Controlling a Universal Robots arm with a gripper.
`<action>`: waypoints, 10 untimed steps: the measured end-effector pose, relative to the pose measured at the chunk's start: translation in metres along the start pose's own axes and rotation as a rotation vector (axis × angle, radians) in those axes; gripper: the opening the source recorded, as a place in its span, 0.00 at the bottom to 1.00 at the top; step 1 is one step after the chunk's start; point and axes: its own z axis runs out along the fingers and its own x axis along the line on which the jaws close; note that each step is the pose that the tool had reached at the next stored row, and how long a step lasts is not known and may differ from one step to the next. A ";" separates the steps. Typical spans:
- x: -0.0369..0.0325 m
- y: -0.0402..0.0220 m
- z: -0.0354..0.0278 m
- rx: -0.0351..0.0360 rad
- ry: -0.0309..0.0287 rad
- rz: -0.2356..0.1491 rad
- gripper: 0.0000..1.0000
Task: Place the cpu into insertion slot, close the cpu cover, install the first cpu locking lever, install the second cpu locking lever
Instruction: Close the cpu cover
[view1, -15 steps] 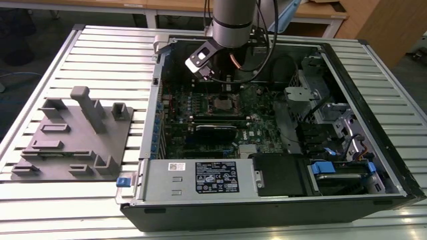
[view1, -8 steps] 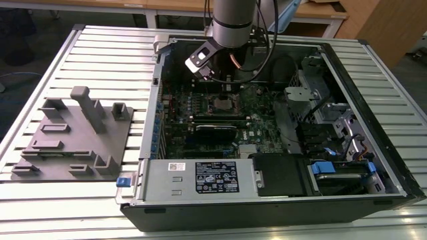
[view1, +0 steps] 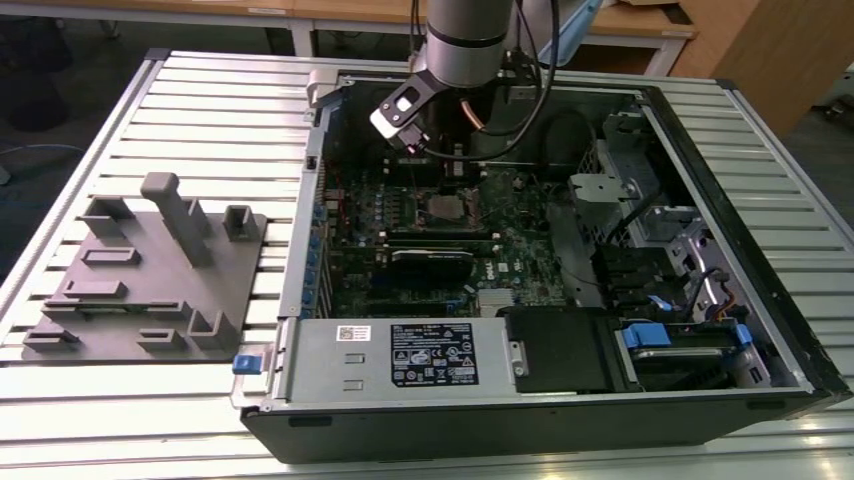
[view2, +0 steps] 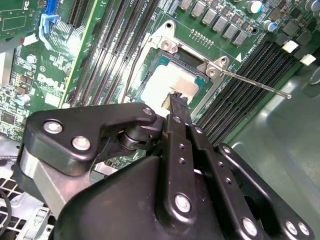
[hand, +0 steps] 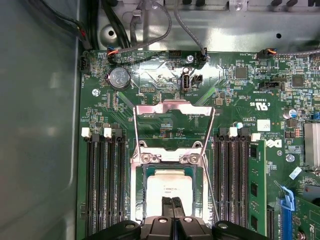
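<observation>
The cpu (hand: 169, 189) lies flat in the insertion slot, its pale metal top showing in both wrist views (view2: 170, 86) and as a small square on the motherboard in the exterior view (view1: 445, 207). The cpu cover (hand: 174, 122) stands swung open behind the socket, with green board visible through its square opening. One thin locking lever (view2: 255, 83) sticks out unlatched beside the socket (hand: 211, 192). My gripper (hand: 172, 204) hangs just above the cpu's near edge, its tip (view2: 178, 101) over the chip. Its two fingers are pressed together with nothing between them.
The open computer case (view1: 747, 250) lies on a slatted table, and the arm reaches in from the back. Memory slots (hand: 102, 185) flank the socket on both sides. A grey fixture plate (view1: 147, 270) sits at the exterior view's left. Cables (view1: 534, 110) hang near the wrist.
</observation>
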 end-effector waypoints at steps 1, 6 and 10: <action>0.0000 0.0000 -0.0001 0.0000 0.0000 0.000 0.10; 0.0000 0.0001 -0.0046 0.0001 -0.0003 0.000 0.10; 0.0000 0.0002 -0.0050 0.0001 -0.0001 0.000 0.10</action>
